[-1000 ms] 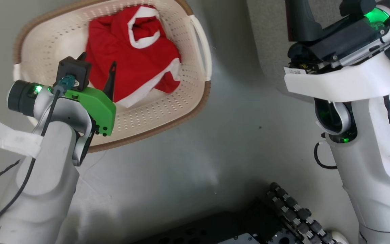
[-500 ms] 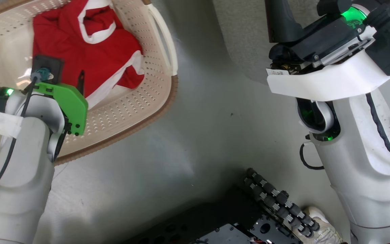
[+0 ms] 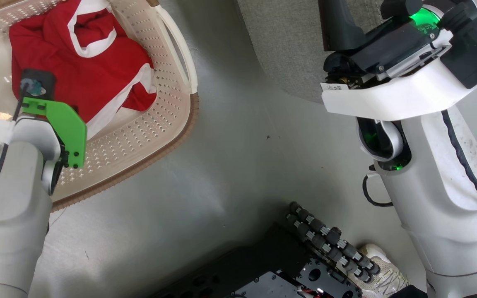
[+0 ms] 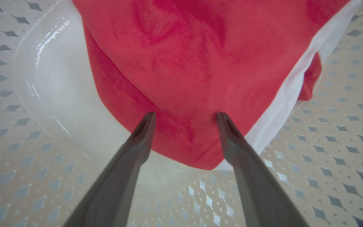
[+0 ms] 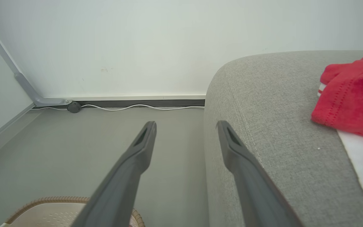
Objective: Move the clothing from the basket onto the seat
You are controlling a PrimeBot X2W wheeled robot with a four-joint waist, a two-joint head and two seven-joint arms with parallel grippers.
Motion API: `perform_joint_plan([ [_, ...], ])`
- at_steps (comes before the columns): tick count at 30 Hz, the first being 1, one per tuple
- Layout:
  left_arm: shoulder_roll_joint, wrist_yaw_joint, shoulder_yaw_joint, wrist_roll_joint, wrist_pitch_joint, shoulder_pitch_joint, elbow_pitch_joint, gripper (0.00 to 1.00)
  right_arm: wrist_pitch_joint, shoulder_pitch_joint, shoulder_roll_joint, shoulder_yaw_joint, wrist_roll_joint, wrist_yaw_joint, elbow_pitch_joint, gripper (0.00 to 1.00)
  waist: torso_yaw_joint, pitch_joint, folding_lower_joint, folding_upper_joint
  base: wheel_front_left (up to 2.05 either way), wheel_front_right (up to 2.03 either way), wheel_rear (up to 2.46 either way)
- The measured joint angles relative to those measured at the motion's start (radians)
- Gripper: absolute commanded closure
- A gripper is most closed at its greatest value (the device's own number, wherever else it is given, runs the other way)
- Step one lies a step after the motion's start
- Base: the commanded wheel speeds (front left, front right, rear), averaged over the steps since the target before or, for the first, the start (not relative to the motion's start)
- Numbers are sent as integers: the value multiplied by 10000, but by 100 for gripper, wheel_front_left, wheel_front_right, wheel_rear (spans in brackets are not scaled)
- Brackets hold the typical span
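Clothing (image 4: 194,63) in basket (image 4: 326,142) beneath spread left jaws; right wrist view: right jaws spread, garment (image 5: 354,94) on seat (image 5: 279,142).

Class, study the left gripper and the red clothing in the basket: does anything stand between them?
Nothing visible does. The left gripper, fingers open, points straight at the red clothing, its tips at the lower fold, inside the basket.

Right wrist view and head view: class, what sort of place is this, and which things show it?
Probably a home-style living room, perhaps a staged one: a grey upholstered seat, a perforated basket holding red clothing on a smooth grey floor, and a plain white wall with a cable along its foot.
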State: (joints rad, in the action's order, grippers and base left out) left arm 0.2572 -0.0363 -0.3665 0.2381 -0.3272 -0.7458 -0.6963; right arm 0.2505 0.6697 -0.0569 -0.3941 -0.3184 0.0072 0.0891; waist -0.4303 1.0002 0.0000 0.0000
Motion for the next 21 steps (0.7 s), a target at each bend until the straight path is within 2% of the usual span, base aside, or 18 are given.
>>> perform_joint_plan([
  [13, -130, 445, 343, 387, -1120, -310, -771, 0, 44, 37, 8, -117, -100, -75, -25, 0, -52, 30, 0, 0, 0, 0, 0],
  [18, -201, 491, 407, 493, -1384, -399, -913, 0, 44, 99, 12, -117, -102, -75, 31, 0, -34, 51, 0, 0, 0, 0, 0],
  [19, -201, 491, 407, 493, -1384, -399, -913, 7, 44, 99, 12, -117, -102, -75, 31, 0, -34, 51, 0, 0, 0, 0, 0],
  [20, -209, 504, 401, 493, -1400, -407, -920, 50, 44, 121, 12, -115, -100, -77, 44, 0, -30, 55, 0, 0, 0, 0, 0],
  [21, -215, 504, 393, 493, -1400, -424, -920, 81, 44, 149, 12, -113, -102, -77, 61, 0, -25, 58, 0, 0, 0, 0, 0],
])
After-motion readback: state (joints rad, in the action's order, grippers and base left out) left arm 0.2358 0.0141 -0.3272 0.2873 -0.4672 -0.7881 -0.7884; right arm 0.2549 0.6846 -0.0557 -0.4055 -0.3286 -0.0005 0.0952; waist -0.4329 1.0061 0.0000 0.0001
